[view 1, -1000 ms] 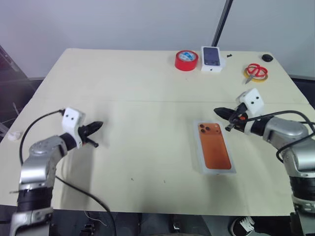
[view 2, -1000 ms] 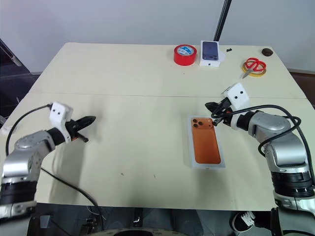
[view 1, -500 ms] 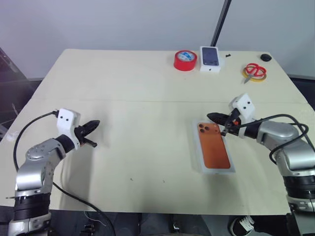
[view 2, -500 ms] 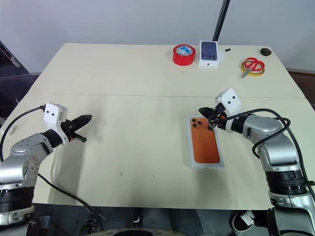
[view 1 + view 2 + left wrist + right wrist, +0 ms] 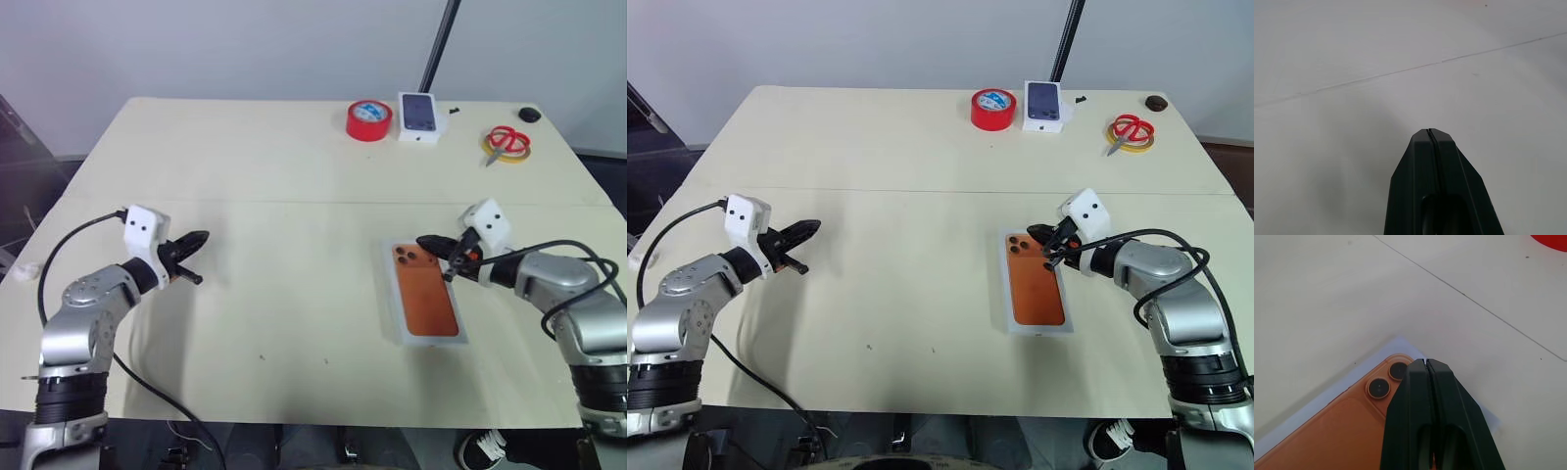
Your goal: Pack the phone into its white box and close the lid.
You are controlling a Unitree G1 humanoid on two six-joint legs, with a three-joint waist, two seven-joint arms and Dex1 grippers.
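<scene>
The big pale counter (image 5: 294, 196) holds everything. On it, toward the robot's right, the white box (image 5: 397, 328) lies flat with the orange phone (image 5: 425, 305) resting inside, back up. The phone looks thin, stiff, smooth and slippery, and could crack, so I would take it gently by its long edges. The left gripper (image 5: 199, 238) hovers over bare counter, jaws pressed together. The right gripper (image 5: 428, 242) points at the phone's camera corner, jaws pressed together, pinching nothing. The right wrist view shows the camera lenses (image 5: 1380, 387) up close; the head views show the red tape roll (image 5: 370, 119), small picture box (image 5: 421, 116) and scissors (image 5: 507, 142) far back.
</scene>
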